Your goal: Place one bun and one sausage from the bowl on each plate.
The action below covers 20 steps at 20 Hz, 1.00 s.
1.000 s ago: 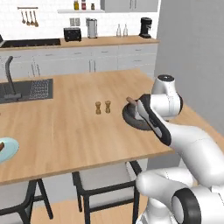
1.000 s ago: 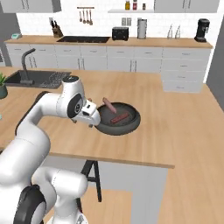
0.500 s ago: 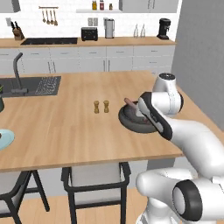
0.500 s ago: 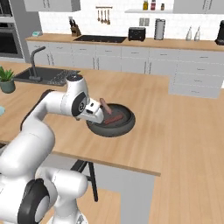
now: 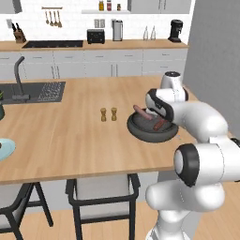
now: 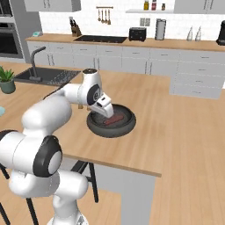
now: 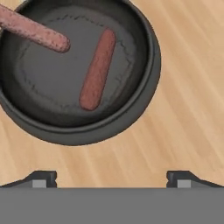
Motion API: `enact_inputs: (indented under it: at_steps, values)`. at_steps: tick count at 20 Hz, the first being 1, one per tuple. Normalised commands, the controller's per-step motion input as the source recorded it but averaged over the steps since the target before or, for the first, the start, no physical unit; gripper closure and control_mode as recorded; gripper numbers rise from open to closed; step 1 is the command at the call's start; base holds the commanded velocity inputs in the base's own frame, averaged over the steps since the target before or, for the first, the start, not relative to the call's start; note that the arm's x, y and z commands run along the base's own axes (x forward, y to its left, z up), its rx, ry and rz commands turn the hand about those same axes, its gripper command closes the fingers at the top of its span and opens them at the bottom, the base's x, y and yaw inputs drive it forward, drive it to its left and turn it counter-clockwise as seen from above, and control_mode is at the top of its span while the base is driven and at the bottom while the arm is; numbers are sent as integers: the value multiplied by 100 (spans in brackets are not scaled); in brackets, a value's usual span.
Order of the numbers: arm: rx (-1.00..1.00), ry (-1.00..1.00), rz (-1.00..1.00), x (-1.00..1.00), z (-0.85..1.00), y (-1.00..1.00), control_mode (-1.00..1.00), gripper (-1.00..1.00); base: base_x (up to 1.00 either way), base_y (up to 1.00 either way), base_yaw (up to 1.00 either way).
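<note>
With my gripper point(image 7: 111, 179) spread wide and empty over the near rim of the dark bowl point(image 7: 144, 94), I'd centre on the sausage point(image 7: 97, 69) lying flat inside, turn the jaws across it, and avoid the other sausage point(image 7: 33, 29) leaning on the far rim.

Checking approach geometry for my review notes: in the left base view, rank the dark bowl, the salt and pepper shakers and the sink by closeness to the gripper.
1. The dark bowl, right beneath the open gripper, with two sausages inside.
2. The salt and pepper shakers, mid-counter, left of the bowl.
3. The sink, at the counter's far left.
</note>
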Motion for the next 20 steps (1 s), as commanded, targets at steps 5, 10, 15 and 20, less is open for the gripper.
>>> enact_inputs:
  at_steps: [5, 10, 15, 20]
  values:
    - [7, 9, -3, 50, -35, -41, -100, -100, 0, 0, 0]
    - [8, 5, 0, 49, -33, -24, -100, -100, 0, 0, 0]
    - [1, 0, 0, 33, -24, 2, -100, -100, 0, 0, 0]
    - [0, 1, 0, 35, -23, 3, -100, -100, 0, 0, 0]
